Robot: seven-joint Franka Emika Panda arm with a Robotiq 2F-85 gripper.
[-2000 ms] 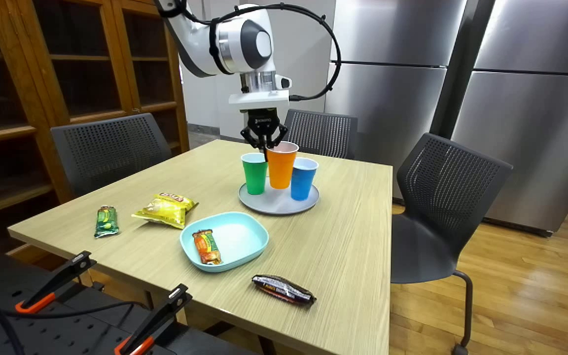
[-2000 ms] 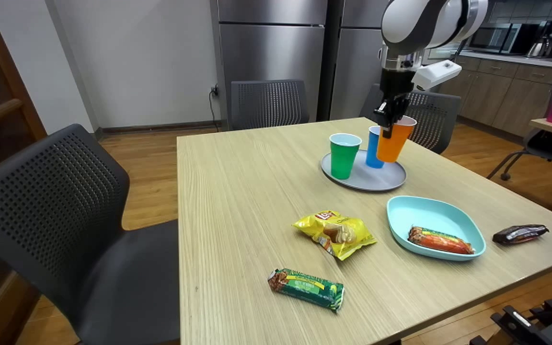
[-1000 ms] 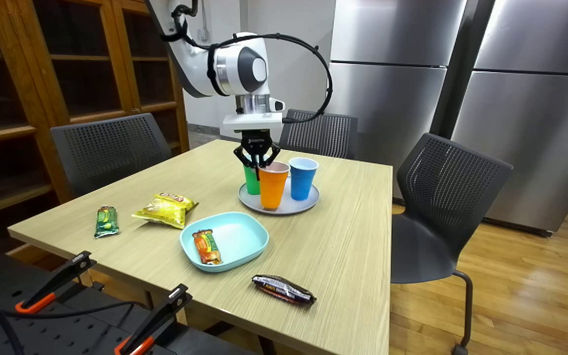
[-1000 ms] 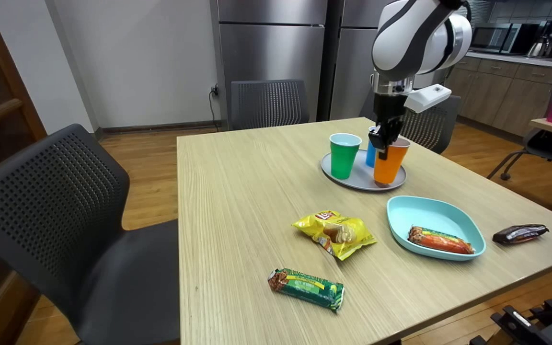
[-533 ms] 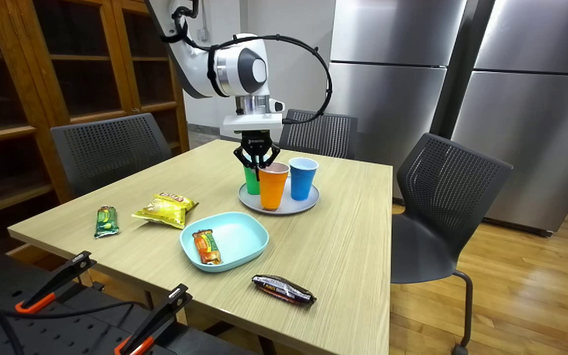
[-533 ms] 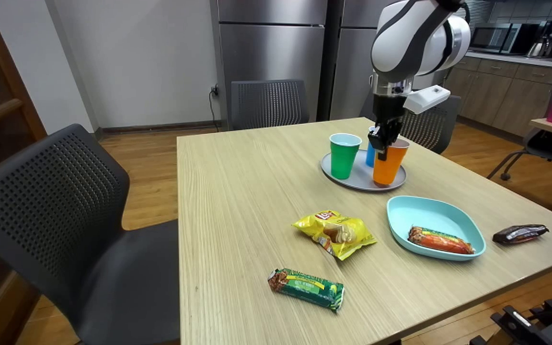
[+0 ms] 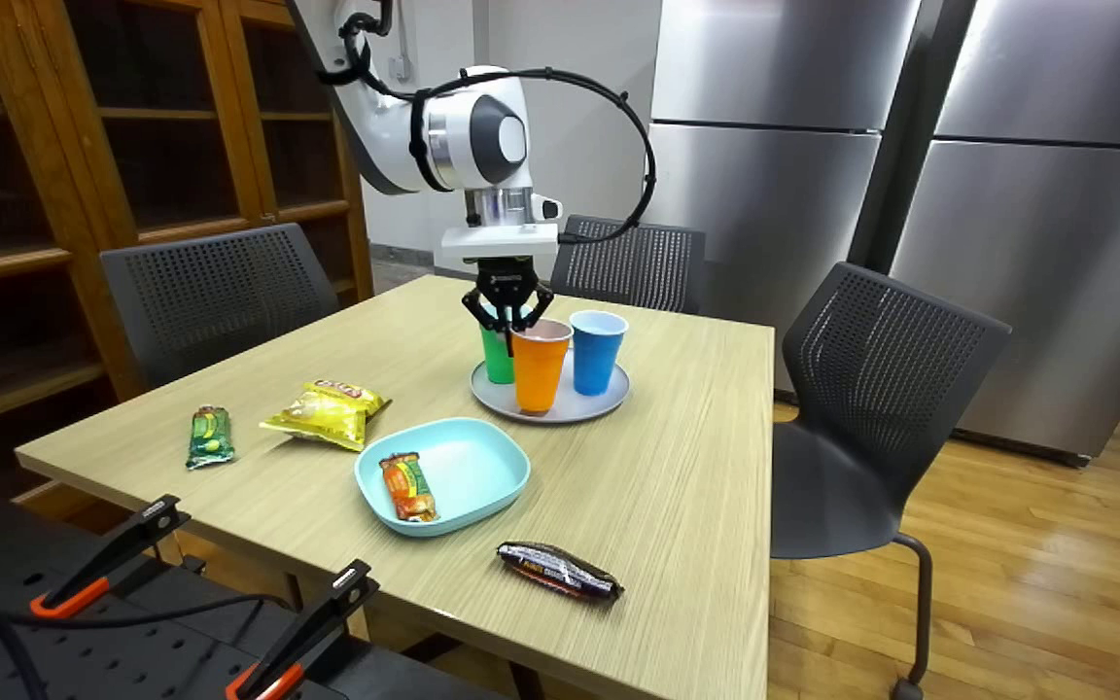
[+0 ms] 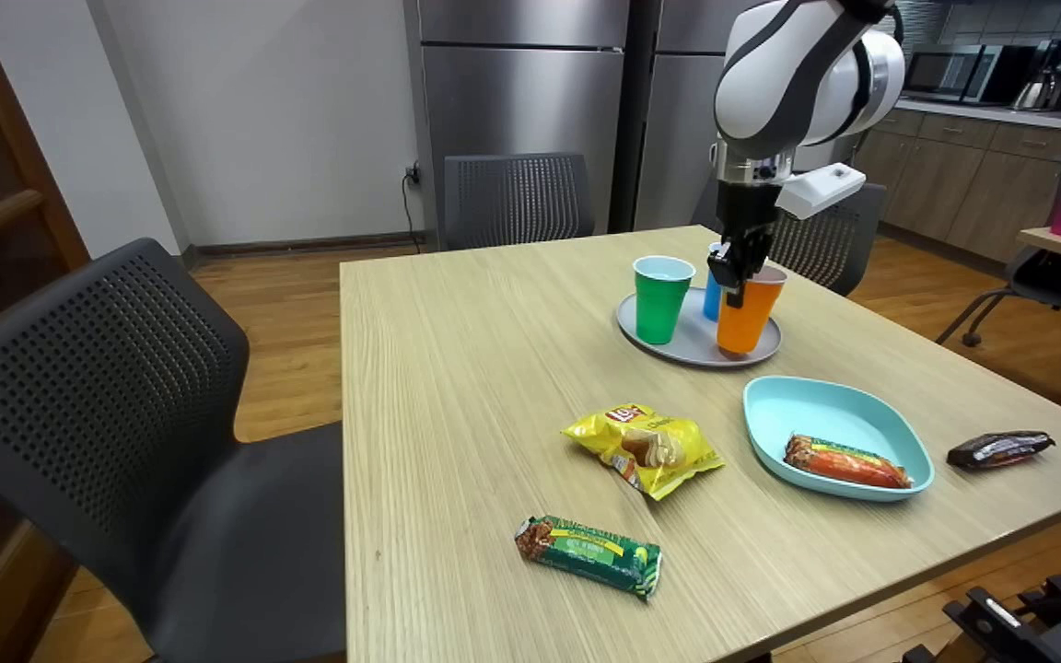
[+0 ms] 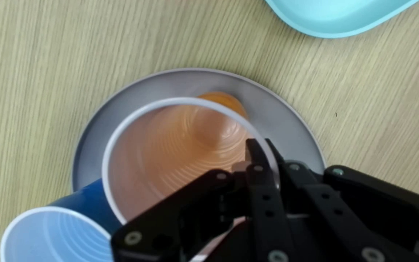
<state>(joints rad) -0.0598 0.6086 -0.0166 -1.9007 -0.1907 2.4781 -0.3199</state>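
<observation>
I record the orange cup (image 7: 540,374) lowered onto the grey plate (image 8: 698,343), near its edge. My gripper (image 9: 262,145) clasps the cup's rim; set-down looks nearly complete.

Smooth plastic orange cup (image 7: 540,371), matt grey plate (image 9: 286,125).

The yellow bag (image 8: 646,448) reads "Lay's", the green wrapper (image 8: 588,556) "Crunchy".
</observation>
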